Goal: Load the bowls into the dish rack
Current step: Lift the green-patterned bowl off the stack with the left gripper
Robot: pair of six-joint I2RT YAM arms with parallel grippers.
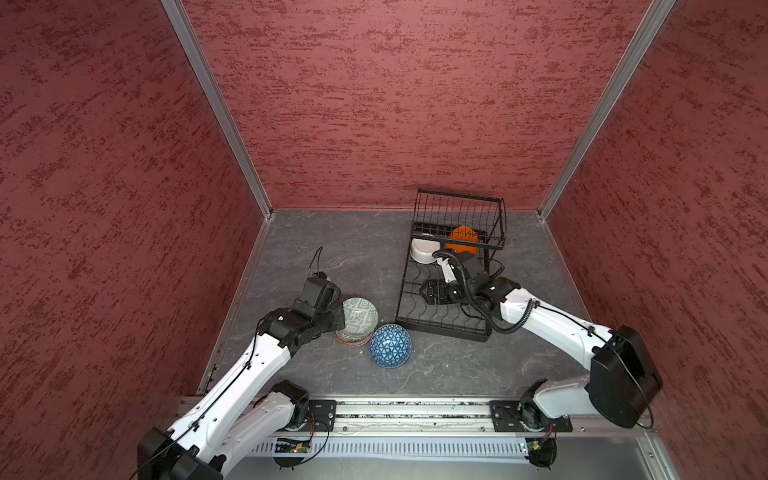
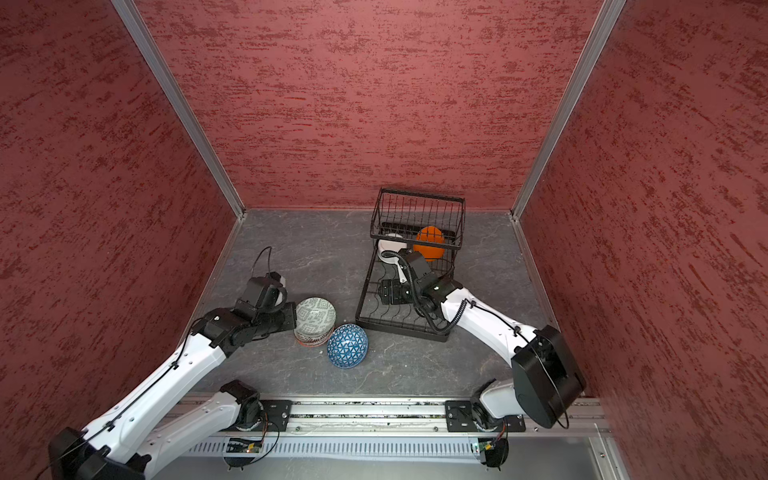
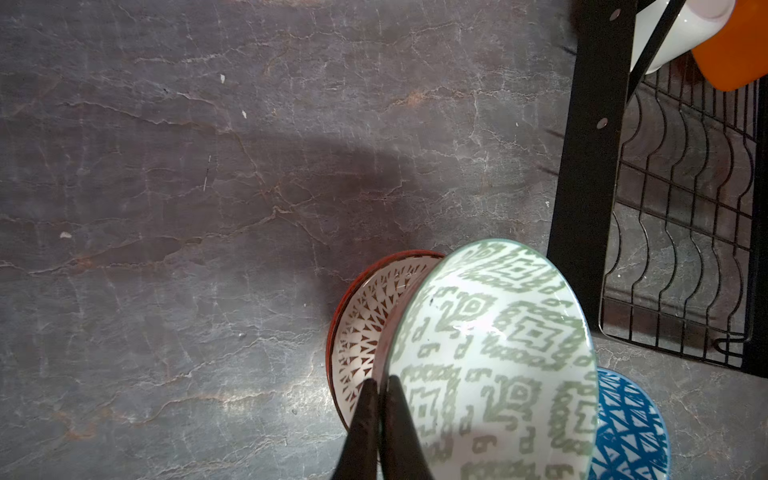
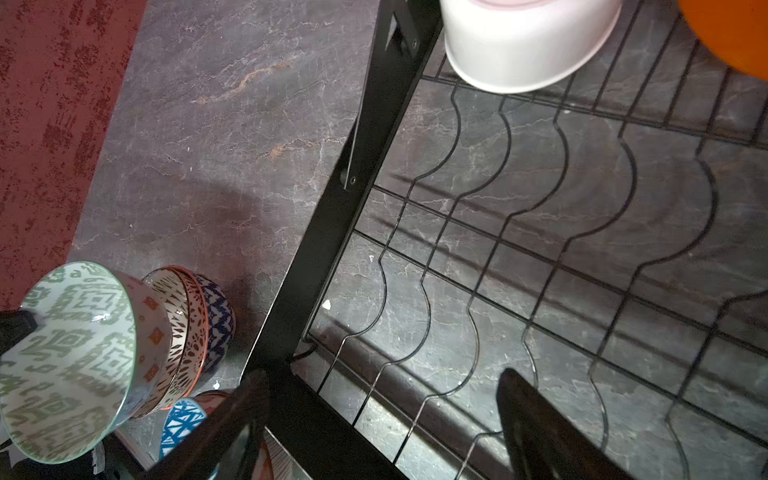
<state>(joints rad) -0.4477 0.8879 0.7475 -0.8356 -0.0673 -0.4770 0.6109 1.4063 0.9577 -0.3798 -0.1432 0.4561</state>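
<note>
Because the left gripper [image 3: 380, 384] is clenched on the thin rim of the green bowl [image 3: 498, 353], tilted on the stack [image 3: 361, 332] beside its jaws, that slick, brittle ceramic may pivot; a deeper bite seems safer. Farther off, the right gripper [image 4: 384, 380] hangs released over the rack [image 4: 334, 208], with the white bowl [image 4: 519, 54] and orange bowl [image 4: 731, 37] ahead of its jaws.

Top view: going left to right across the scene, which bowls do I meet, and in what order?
green bowl → blue bowl → white bowl → orange bowl
</note>
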